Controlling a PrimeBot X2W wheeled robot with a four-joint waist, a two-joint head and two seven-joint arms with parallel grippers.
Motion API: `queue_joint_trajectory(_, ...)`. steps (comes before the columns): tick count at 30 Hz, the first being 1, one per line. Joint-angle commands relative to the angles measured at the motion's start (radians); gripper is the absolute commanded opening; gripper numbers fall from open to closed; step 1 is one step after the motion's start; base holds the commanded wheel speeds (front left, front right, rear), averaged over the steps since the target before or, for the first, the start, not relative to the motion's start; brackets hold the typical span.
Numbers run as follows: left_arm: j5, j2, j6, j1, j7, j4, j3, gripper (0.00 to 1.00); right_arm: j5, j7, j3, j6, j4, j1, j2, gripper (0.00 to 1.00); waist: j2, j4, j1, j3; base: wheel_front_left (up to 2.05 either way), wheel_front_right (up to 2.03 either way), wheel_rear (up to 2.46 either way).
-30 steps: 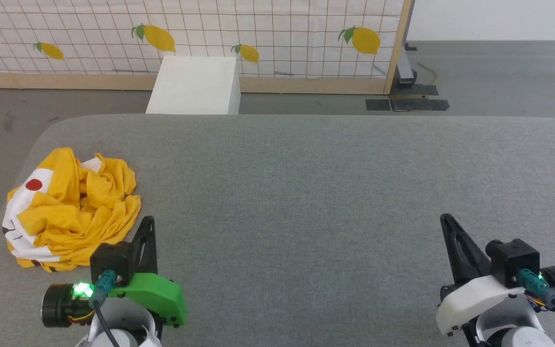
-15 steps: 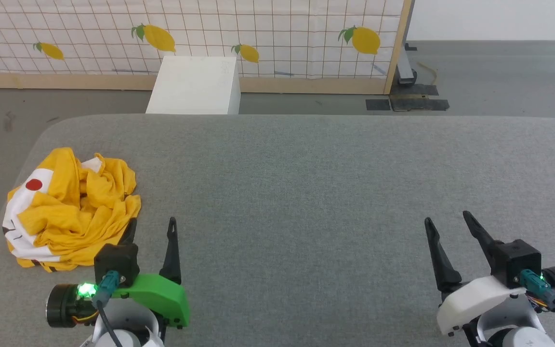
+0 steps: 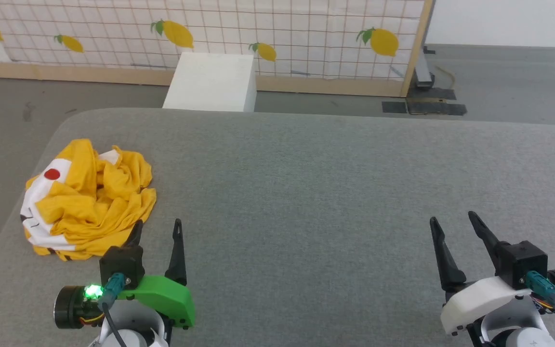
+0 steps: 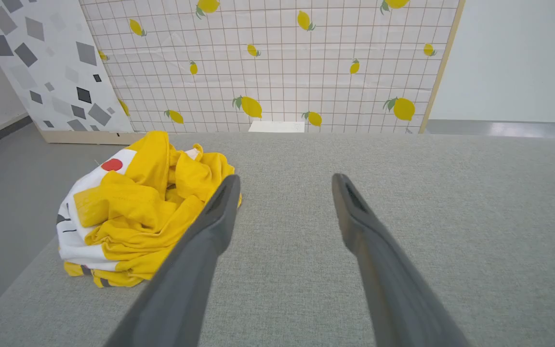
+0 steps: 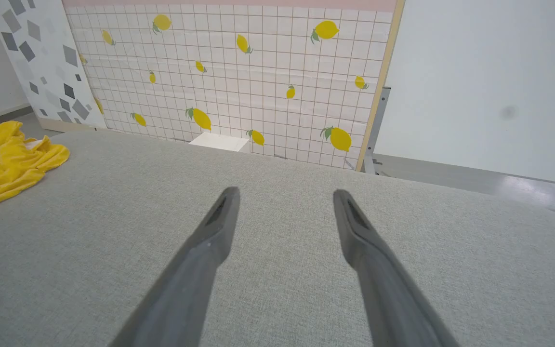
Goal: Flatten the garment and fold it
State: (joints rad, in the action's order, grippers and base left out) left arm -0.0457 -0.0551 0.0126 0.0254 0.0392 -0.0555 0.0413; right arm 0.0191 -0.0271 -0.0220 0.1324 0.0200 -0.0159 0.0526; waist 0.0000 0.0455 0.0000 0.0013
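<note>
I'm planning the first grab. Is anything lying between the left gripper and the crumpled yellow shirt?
Nothing visible does. The open left gripper sits close beside the near edge of the garment, and the grey table around them is bare.

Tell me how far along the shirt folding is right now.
Nothing looks done: the garment lies crumpled in a heap near the left edge of the table. Nothing is in hand: the left gripper, beside the heap, and the right gripper both have jaws open and empty. Grasping, flattening and folding all remain.
</note>
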Motion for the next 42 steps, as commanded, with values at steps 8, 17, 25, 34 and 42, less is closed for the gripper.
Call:
queue_joint_trajectory(8, -0.024, -0.007, 0.022, 0.029, 0.028, -0.020, 0.008, 1.00, 0.006, -0.018, -0.005, 0.000, 0.008, 0.013, -0.001, 1.00, 0.0000, 0.061, 0.0000, 0.002, 0.00, 0.00, 0.00)
queue_joint_trajectory(17, -0.042, -0.011, 0.036, 0.035, 0.047, -0.035, 0.014, 1.00, 0.013, -0.027, -0.009, -0.001, 0.015, 0.020, -0.001, 1.00, 0.0000, 0.124, 0.0000, 0.004, 0.00, 0.00, 0.00)
queue_joint_trajectory(25, -0.059, -0.016, 0.049, 0.037, 0.063, -0.045, 0.014, 1.00, 0.019, -0.039, -0.010, -0.001, 0.022, 0.024, -0.001, 1.00, 0.0000, 0.176, 0.0000, 0.005, 0.00, 0.00, 0.00)
queue_joint_trajectory(34, -0.078, -0.022, 0.064, 0.039, 0.082, -0.057, 0.016, 1.00, 0.024, -0.056, -0.014, -0.001, 0.026, 0.027, -0.001, 1.00, 0.0000, 0.232, 0.0000, 0.005, 0.00, 0.00, 0.00)
queue_joint_trajectory(42, -0.095, -0.024, 0.077, 0.042, 0.098, -0.069, 0.021, 1.00, 0.028, -0.065, -0.017, -0.001, 0.030, 0.031, -0.001, 1.00, 0.0000, 0.277, 0.0000, 0.007, 0.00, 0.00, 0.00)
